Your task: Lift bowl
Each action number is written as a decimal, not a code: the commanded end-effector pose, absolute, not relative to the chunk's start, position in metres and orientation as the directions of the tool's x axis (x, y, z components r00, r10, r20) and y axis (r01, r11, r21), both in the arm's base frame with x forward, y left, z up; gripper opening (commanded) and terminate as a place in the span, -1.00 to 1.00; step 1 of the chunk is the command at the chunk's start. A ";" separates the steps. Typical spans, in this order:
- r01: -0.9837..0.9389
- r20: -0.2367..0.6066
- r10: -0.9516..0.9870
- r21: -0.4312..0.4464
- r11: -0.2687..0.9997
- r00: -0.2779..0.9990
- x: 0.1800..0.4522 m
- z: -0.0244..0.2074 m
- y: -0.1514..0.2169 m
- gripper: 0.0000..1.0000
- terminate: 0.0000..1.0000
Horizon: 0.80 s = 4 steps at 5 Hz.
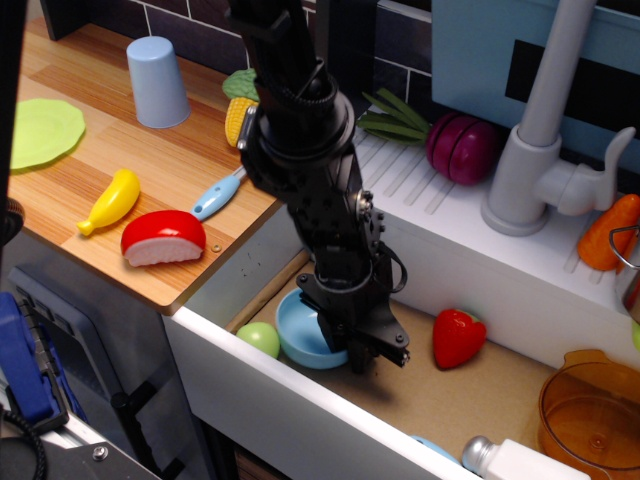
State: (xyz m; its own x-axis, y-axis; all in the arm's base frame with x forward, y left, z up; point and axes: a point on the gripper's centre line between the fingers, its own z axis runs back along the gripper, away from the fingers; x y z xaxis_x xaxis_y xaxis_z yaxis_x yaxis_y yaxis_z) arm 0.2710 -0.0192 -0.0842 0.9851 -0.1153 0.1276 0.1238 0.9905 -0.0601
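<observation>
The light blue bowl [303, 331] is in the sink basin near its front left corner, tilted so that its hollow faces up and left. My black gripper [352, 338] reaches down from the arm and sits on the bowl's right rim. Its fingers look closed on that rim, one inside the bowl and one outside. The bowl's right edge is hidden behind the fingers. I cannot tell whether the bowl's bottom still touches the sink floor.
A green ball [260, 339] lies just left of the bowl, and a red strawberry [458, 338] lies to its right. An orange pot [590, 412] stands at the right. The white front wall of the sink [300, 410] is close. The faucet [540, 140] stands behind. Toy food lies on the wooden counter [190, 150].
</observation>
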 end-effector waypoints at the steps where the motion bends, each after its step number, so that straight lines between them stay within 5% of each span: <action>1: 0.163 0.169 -0.164 0.016 0.986 0.972 0.293 -0.043 -0.020 -1.00 -1.00; 3: 0.232 0.127 -0.241 0.081 0.969 0.962 0.296 0.017 -0.010 -1.00 -1.00; 4: 0.261 0.137 -0.278 0.131 0.956 0.951 0.300 0.034 -0.014 -1.00 1.00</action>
